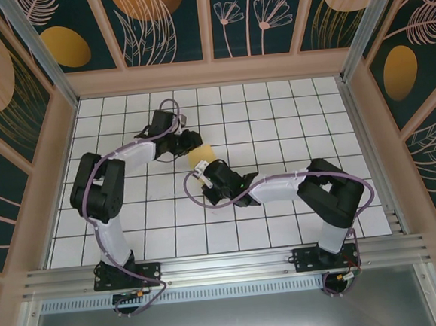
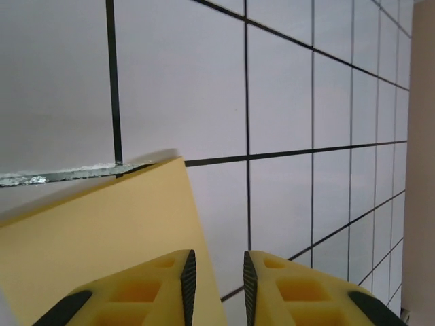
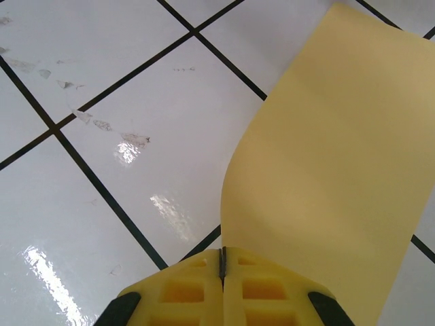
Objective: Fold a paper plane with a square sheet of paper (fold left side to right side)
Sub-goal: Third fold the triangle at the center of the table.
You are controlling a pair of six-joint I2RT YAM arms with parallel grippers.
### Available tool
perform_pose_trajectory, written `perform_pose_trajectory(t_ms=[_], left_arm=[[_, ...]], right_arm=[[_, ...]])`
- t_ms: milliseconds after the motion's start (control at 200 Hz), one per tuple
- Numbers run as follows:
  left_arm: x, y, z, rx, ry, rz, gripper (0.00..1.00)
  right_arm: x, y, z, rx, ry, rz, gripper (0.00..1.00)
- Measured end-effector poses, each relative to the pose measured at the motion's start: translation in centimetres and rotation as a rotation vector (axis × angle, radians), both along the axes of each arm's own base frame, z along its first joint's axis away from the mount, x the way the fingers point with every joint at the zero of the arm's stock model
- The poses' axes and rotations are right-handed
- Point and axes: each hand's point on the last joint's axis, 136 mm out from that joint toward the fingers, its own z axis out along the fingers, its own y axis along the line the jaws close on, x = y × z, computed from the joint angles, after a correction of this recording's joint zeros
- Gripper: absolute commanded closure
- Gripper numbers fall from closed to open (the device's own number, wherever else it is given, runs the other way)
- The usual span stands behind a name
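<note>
The square sheet of paper (image 1: 201,155) is plain yellow and sits mid-table between the two grippers, bowed up off the tiles. My right gripper (image 3: 222,261) is shut on the near edge of the sheet (image 3: 326,170), which curves up and away from the jaws. My left gripper (image 2: 219,272) hovers at the sheet's far side with its jaws a narrow gap apart. The paper's edge (image 2: 102,231) runs under the gap between the fingers and nothing is pinched. In the top view the left gripper (image 1: 188,140) is just behind the sheet and the right gripper (image 1: 204,171) just in front. A paper plane is out of view.
The white tiled table (image 1: 275,121) with black grid lines stretches out on all sides. Wooden frame walls (image 1: 211,73) close it at the back and sides. A chipped grid line (image 2: 54,175) lies behind the paper's far corner.
</note>
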Motion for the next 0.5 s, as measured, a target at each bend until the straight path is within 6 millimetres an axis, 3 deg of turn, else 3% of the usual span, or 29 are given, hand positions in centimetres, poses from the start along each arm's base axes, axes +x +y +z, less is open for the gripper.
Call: perform_pose_trajectory(t_ms=[205,500], left_arm=[[-0.7,0.0,-4.0,0.026,0.080,-0.024,0.76],[-0.9,0.1,-5.4,0.047,0.093,-0.045,0.78]], right_arm=[[0.1,0.0,0.0,0.017,0.026,0.005,1.00],[1.5,0.1,0.9,0.099,0.119,0.014,1.00]])
